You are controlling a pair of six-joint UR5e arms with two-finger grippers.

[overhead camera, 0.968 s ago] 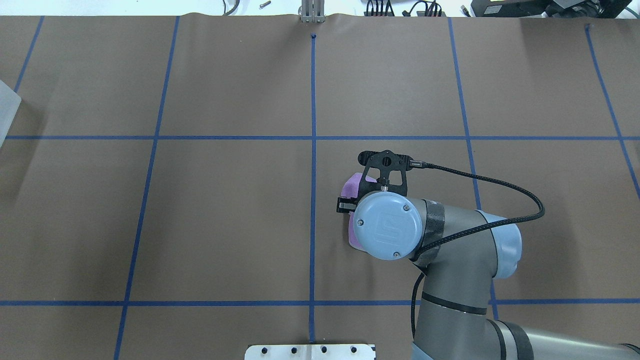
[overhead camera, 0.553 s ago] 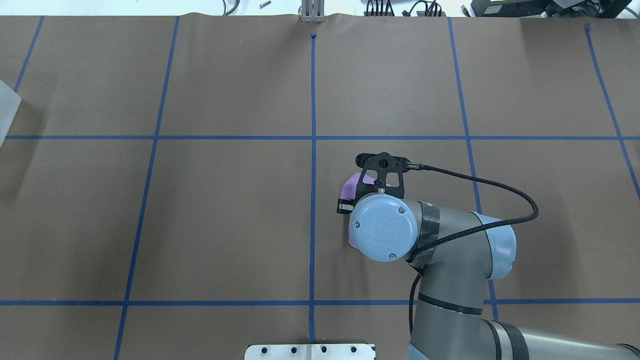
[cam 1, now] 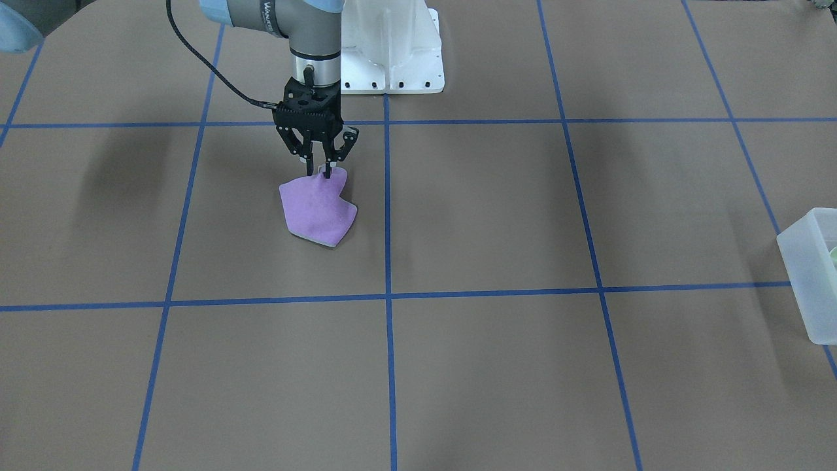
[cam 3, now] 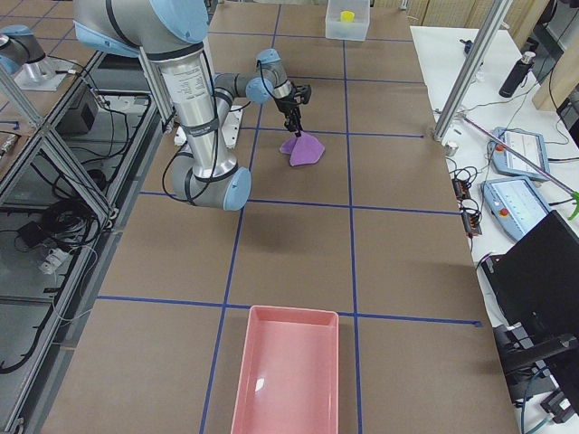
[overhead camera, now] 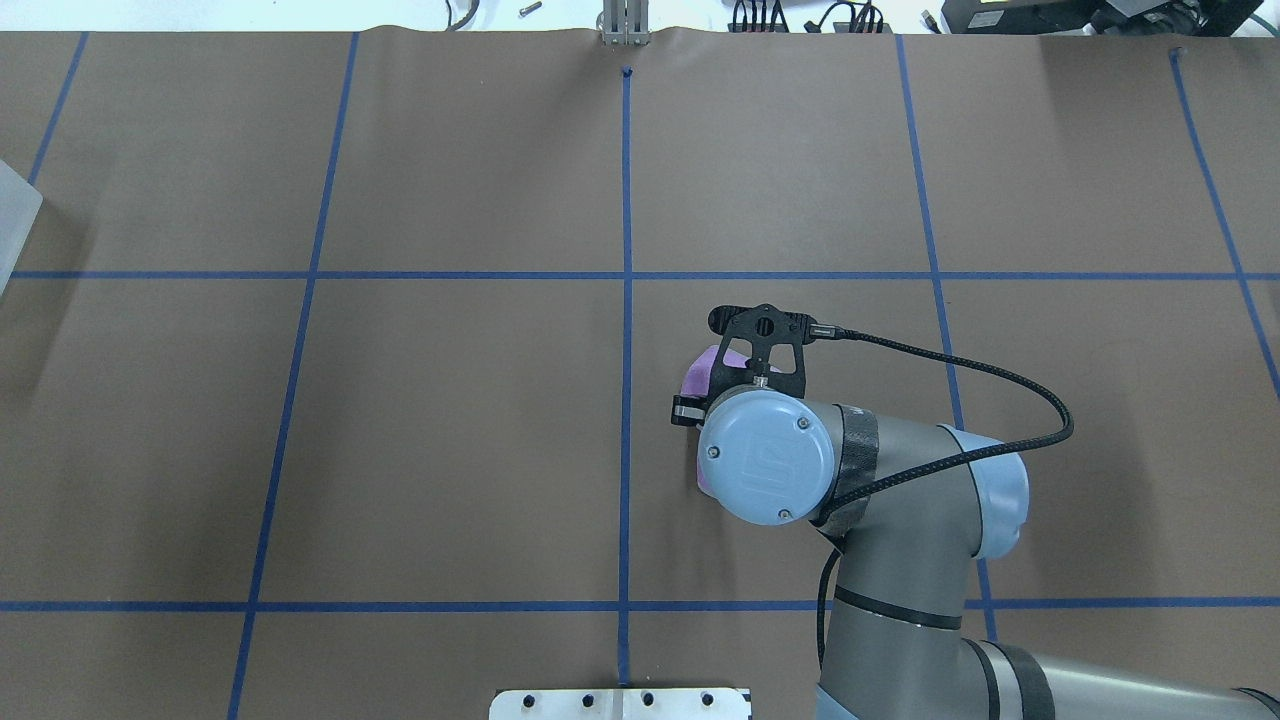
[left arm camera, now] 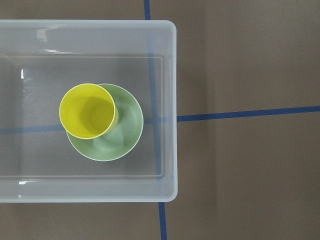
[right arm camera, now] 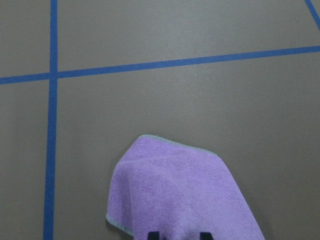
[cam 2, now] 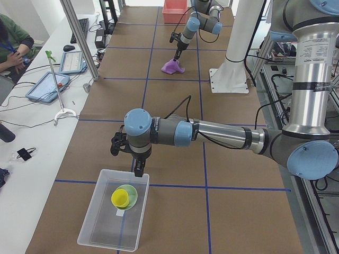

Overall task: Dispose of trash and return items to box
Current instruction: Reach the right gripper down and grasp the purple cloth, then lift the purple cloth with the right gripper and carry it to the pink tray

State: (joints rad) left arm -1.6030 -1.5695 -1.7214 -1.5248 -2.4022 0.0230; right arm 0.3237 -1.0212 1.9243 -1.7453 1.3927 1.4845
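Observation:
The yellow cup (left arm camera: 88,110) stands inside the pale green bowl (left arm camera: 120,142), and both sit in the frosted box (left arm camera: 170,75). They also show in the exterior left view, where my left gripper (cam 2: 136,168) hovers just above the box's (cam 2: 100,233) far rim. I cannot tell whether it is open or shut. My right gripper (cam 1: 325,171) is closing on the top corner of a purple cloth (cam 1: 318,208), whose lower part rests on the table. The cloth also shows in the right wrist view (right arm camera: 175,195).
A pink tray (cam 3: 288,371) lies at the table's end on my right. The white robot base plate (cam 1: 392,46) is behind the cloth. Blue tape lines grid the brown table. A corner of the box (cam 1: 814,275) shows at the front view's right edge.
My right gripper has partly closed and is still closing on the purple cloth. Nothing else has moved.

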